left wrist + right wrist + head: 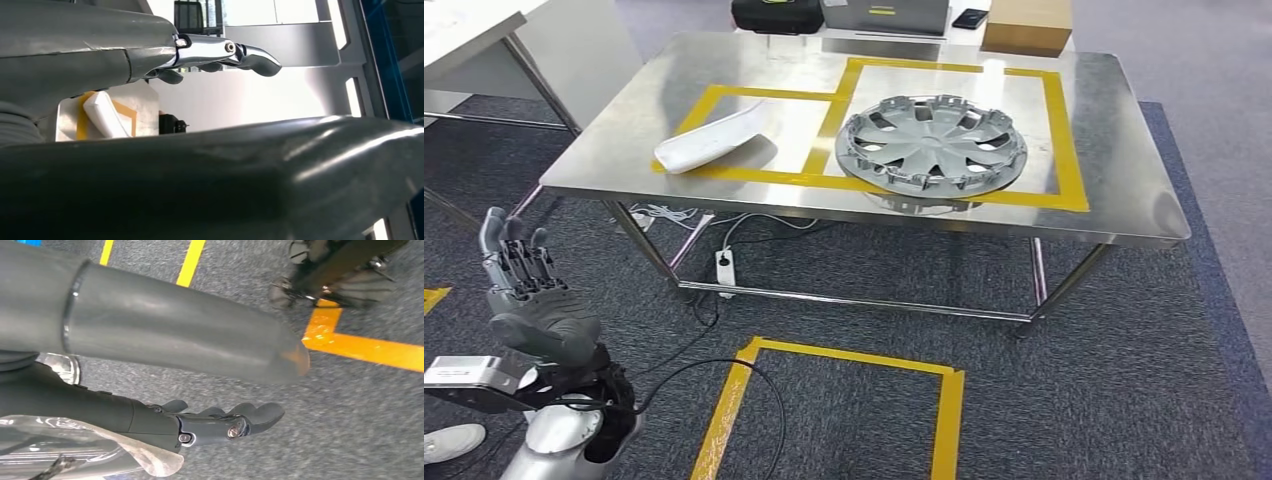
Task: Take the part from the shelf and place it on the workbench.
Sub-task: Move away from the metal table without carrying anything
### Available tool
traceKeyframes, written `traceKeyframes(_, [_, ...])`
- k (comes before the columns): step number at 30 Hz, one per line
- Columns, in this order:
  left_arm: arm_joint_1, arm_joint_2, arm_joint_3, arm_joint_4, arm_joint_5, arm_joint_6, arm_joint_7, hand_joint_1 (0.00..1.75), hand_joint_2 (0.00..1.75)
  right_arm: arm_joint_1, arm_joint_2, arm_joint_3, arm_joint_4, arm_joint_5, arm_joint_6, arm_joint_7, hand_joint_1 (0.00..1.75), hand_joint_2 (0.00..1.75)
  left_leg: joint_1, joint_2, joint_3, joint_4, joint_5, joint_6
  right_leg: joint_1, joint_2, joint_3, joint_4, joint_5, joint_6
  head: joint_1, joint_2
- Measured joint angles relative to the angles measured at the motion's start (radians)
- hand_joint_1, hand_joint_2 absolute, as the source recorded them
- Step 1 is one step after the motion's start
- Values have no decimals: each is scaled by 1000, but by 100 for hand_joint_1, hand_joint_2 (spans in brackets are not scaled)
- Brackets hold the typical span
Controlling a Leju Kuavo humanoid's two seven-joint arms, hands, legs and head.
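Two parts already lie on the tabletop (1114,150), well ahead of the left robot hand (529,295): a grey wheel cover (932,143) inside one yellow tape box, and a white curved piece (711,138) in the box beside it. So the putting-down looks done, I think. The left robot hand is raised near the table's corner, fingers apart, holding nothing. The right robot hand (200,422) hangs over the carpet, loose and holding nothing. No writing can be read anywhere.
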Motion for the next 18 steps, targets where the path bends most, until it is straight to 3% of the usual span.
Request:
traceKeyframes(1, [0, 0, 0, 0, 1, -1, 0, 0, 0, 0, -1, 0, 0, 0, 0, 0, 0, 0, 1, 0, -13, 4, 8, -2, -1, 0, 20, -5, 1, 3, 0, 0])
traceKeyframes(2, [0, 0, 0, 0, 2, -3, 0, 0, 0, 0, -2, -1, 0, 0, -1, 0, 0, 0, 2, 1, -26, 9, 14, -5, -2, 0, 62, -52, 18, 5, 0, 0])
traceKeyframes(4, [0, 0, 0, 0, 5, -7, 0, 0, 0, -2, -3, -2, -1, 0, -1, 0, 0, 0, 3, 0, -47, 28, 22, -13, -5, 0, 168, -202, 54, 7, 1, 0])
traceKeyframes(6, [-1, 0, 0, 0, 6, -11, 0, 0, 0, -4, -4, -3, -1, -3, 1, 1, 0, 0, 0, 0, -60, 46, 27, -22, -5, 4, 216, -284, 65, -3, -3, 0])
traceKeyframes(9, [-1, 1, -5, 0, 7, -15, 0, 0, 0, -1, -3, -10, -1, -8, 2, 6, 0, 0, 1, 0, -67, 52, 34, -38, -3, 7, 209, -285, 75, -27, -6, 0])
traceKeyframes(10, [-2, 1, -6, 0, 7, -15, 0, 0, 0, -1, -3, -13, -1, -8, 1, 8, 0, 0, 3, -1, -72, 64, 22, -44, -5, 7, 208, -285, 82, -35, -8, 0])
traceKeyframes(12, [-2, 1, -7, 0, 7, -15, 1, 0, 0, -3, -3, -19, -2, -11, -2, 12, 0, 0, 7, -3, -102, 145, -42, -55, -7, 9, 203, -286, 96, -48, -12, 0])
traceKeyframes(14, [-2, 2, -7, 1, 7, -15, 3, 0, 0, -2, -3, -22, -2, -12, -5, 14, 0, 0, 12, -4, -147, 281, -117, -62, -7, 14, 191, -284, 106, -50, -14, 0])
traceKeyframes(15, [-2, 2, -7, 2, 7, -15, 4, 0, 0, -2, -3, -24, -2, -13, -5, 15, 0, 0, 13, -4, -159, 328, -135, -64, -7, 18, 184, -282, 110, -49, -14, 0])
traceKeyframes(16, [-2, 2, -8, 3, 7, -16, 4, 0, 0, -1, -3, -26, -2, -13, -6, 15, 0, 0, 15, -4, -154, 338, -132, -64, -7, 22, 179, -281, 113, -48, -14, 0])
traceKeyframes(17, [-2, 2, -8, 3, 7, -17, 5, 0, 0, -1, -3, -27, -2, -12, -6, 16, 0, 0, 16, -6, -130, 307, -112, -62, -7, 28, 177, -281, 115, -47, -14, 0])
traceKeyframes(18, [-2, 2, -8, 3, 7, -18, 7, 0, 0, -2, -3, -27, -2, -12, -6, 16, 0, 0, 17, -13, -91, 243, -80, -59, -7, 34, 175, -280, 117, -45, -14, 0])
